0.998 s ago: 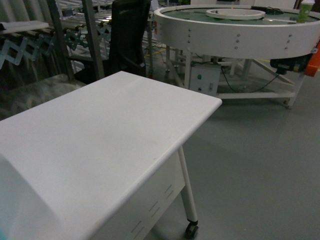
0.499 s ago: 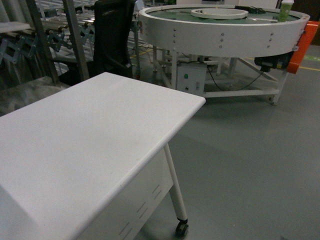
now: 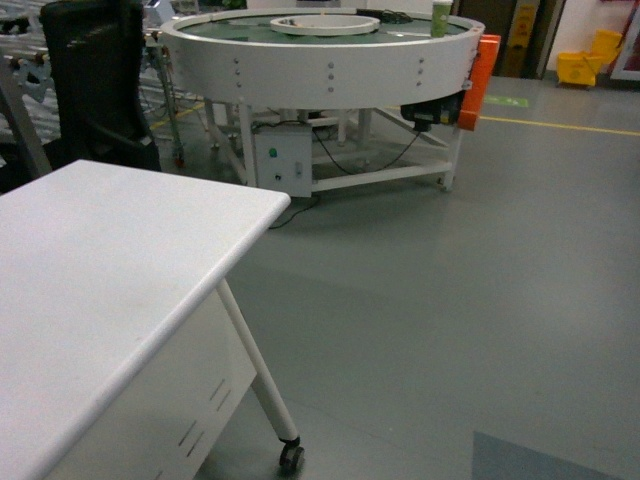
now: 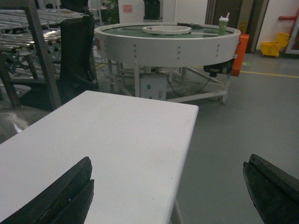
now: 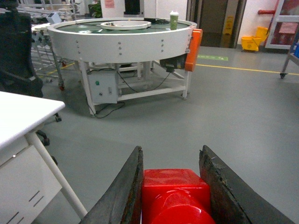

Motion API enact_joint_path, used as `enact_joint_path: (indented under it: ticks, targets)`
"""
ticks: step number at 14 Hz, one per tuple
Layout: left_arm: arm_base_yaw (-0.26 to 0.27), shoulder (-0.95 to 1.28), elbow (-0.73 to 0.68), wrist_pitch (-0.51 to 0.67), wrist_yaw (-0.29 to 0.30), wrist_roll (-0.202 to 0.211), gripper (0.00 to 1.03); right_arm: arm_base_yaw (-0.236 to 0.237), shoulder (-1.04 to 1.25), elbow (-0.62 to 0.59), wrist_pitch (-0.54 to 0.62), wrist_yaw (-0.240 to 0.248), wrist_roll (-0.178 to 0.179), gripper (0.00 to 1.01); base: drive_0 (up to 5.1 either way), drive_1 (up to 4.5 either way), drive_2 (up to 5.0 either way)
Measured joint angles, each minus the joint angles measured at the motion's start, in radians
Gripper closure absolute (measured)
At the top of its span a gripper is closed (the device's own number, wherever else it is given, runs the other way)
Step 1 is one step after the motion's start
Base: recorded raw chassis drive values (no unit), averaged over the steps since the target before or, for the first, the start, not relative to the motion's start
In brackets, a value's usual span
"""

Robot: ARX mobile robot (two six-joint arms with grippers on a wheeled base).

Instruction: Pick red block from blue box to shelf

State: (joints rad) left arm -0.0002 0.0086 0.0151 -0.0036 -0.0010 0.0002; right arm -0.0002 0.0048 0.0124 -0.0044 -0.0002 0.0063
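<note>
Fingers [image 5: 126, 196] of the right gripper [image 5: 175, 191] press both sides of the red block [image 5: 175, 193], which hangs above the grey floor [image 5: 243, 107]. The left gripper [image 4: 168, 186] has its fingers wide apart over the white worktop [image 4: 117, 135].

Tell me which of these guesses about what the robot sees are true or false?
1. The right gripper clamps a small red plastic brick. True.
2. The left gripper holds a brick too. False: its black fingers stand wide apart with nothing between them.
3. A green cup stands on the round white conveyor table. True.
4. The flat white table top carries a turquoise bin. False: no bin shows there.
</note>
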Motion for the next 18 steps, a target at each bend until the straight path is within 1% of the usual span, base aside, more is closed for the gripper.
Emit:
enact_joint_path:
  ticks: [16,17,18]
  targets:
    - [0.000,0.000,0.000,0.000,0.000,0.000,0.05,0.000,0.000,0.000,0.000,0.000,0.000,0.72,-1.6,-1.57,-1.6]
    - [0.000,0.000,0.000,0.000,0.001,0.000,0.05,0.000,0.000,0.000,0.000,0.000,0.000,0.72,0.0,0.00,0.0]
    - [0.000,0.000,0.000,0.000,0.000,0.000,0.05,0.000,0.000,0.000,-0.002,0.000,0.000,0.72,-0.2,4.12,-4.5]
